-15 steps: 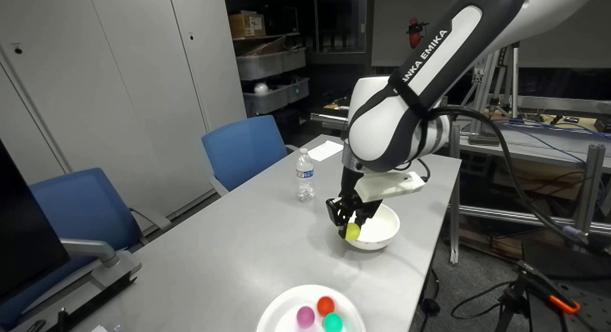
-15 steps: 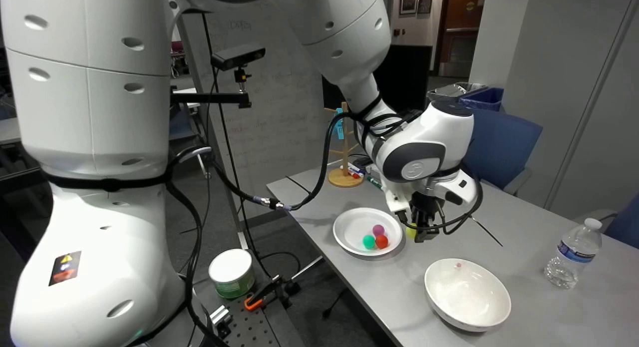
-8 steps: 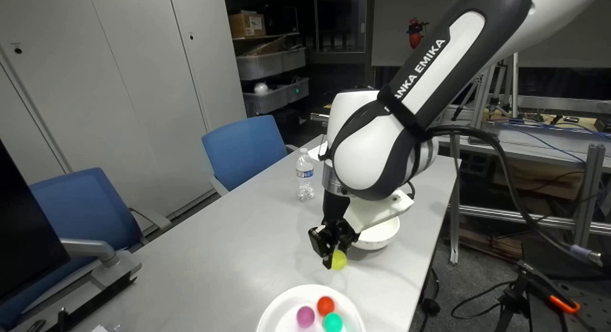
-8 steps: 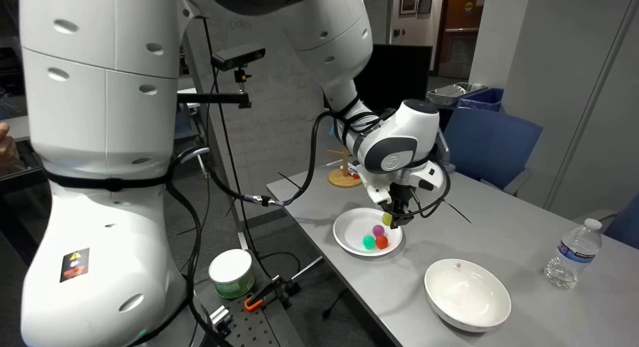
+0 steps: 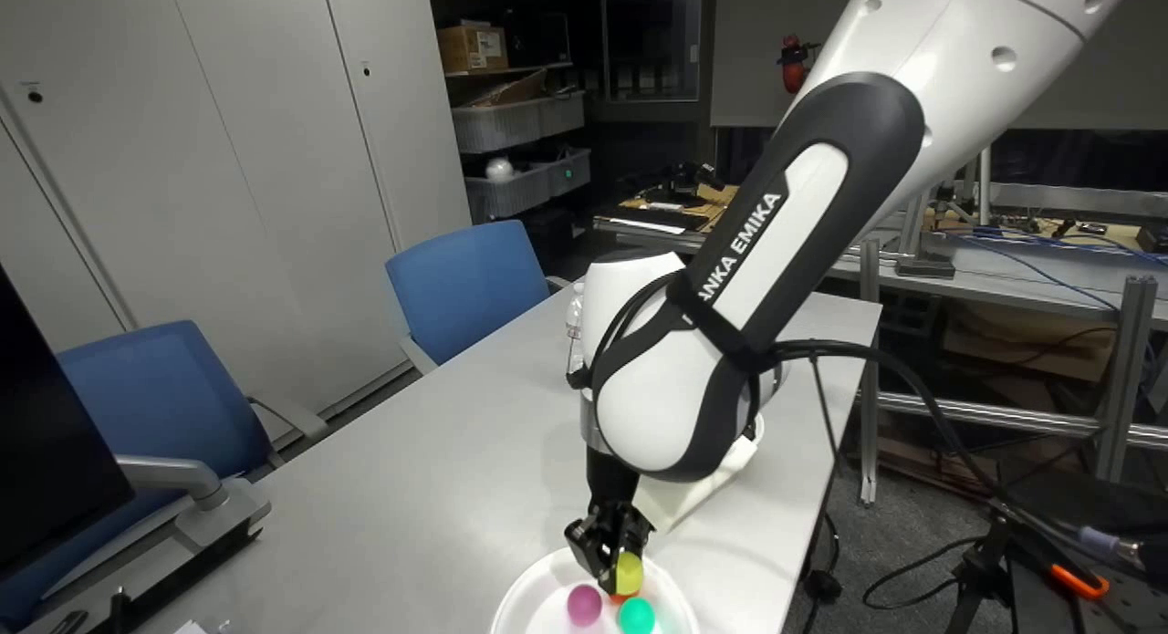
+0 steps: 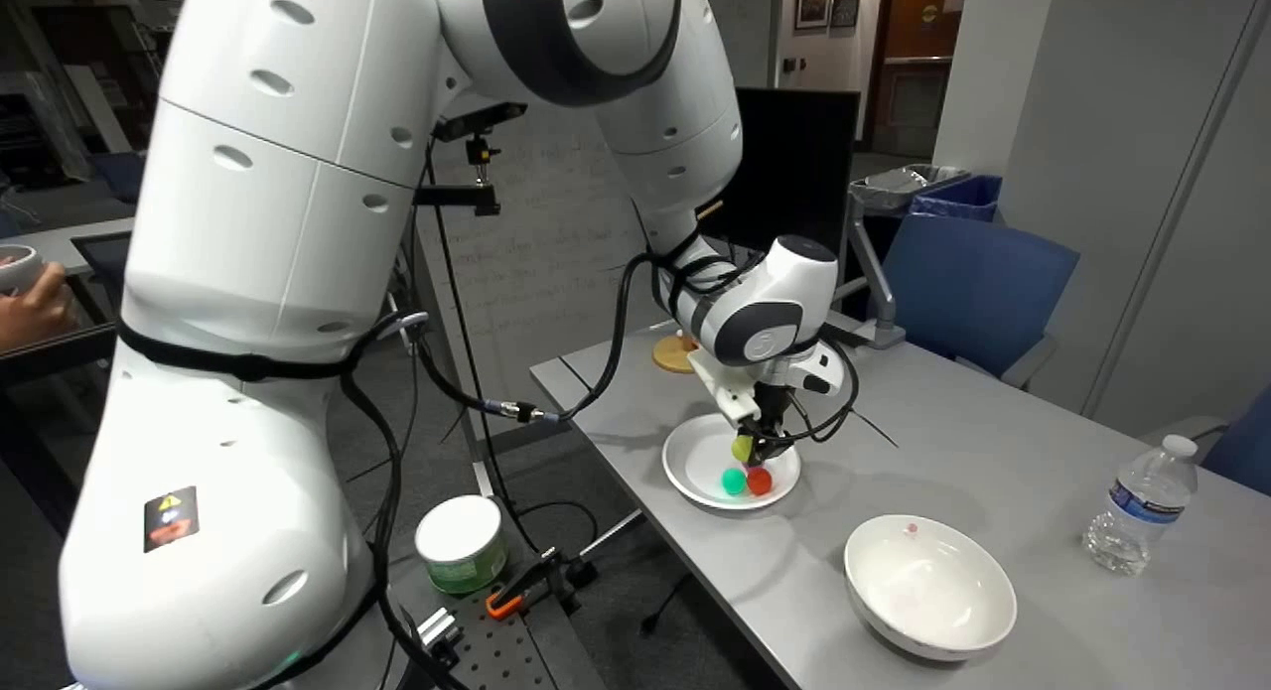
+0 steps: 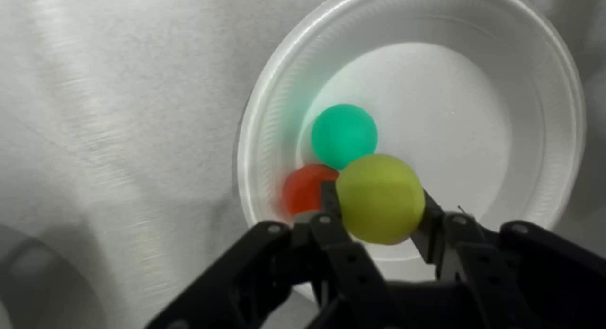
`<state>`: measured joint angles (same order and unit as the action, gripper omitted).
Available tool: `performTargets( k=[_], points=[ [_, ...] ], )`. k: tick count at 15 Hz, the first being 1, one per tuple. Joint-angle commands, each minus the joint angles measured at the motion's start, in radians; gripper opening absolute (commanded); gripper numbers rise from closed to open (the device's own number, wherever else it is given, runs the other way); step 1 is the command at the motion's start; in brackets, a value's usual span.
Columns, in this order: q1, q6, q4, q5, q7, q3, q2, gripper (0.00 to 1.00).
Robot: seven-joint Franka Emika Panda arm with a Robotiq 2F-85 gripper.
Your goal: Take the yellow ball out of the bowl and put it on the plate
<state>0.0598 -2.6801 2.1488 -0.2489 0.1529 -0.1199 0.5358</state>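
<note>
Yellow-green ball (image 7: 381,199) over a ribbed white plate (image 7: 440,102)
On it, teal ball (image 7: 344,134), red ball (image 7: 303,191), purple ball (image 5: 584,605); outside it, grey tabletop (image 6: 1072,472), pink-marked white bowl (image 6: 930,589).

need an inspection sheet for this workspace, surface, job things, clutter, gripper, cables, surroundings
Surface: grey table, carrying the plate and bowl.
Job's things: yellow ball held over the plate; no ball seen in the bowl.
Clutter: red ball, teal ball and purple ball on the plate; bottle on the table.
Gripper: clamped on the yellow ball.
Cables: black cable strapped to the arm, sagging beside it.
Surroundings: blue chairs, cabinets, monitor; person's hand at an exterior view's left edge.
</note>
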Motion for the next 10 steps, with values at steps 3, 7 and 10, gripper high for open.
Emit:
performTargets(
  k=[3, 7, 10],
  points=[
    [0.03, 0.005, -0.112, 0.06, -0.015, 0.014, 0.103, 0.13],
    [0.028, 0.014, -0.131, 0.082, -0.016, 0.014, 0.117, 0.66],
    [0.026, 0.014, -0.119, 0.088, -0.015, 0.018, 0.105, 0.87]
  ],
)
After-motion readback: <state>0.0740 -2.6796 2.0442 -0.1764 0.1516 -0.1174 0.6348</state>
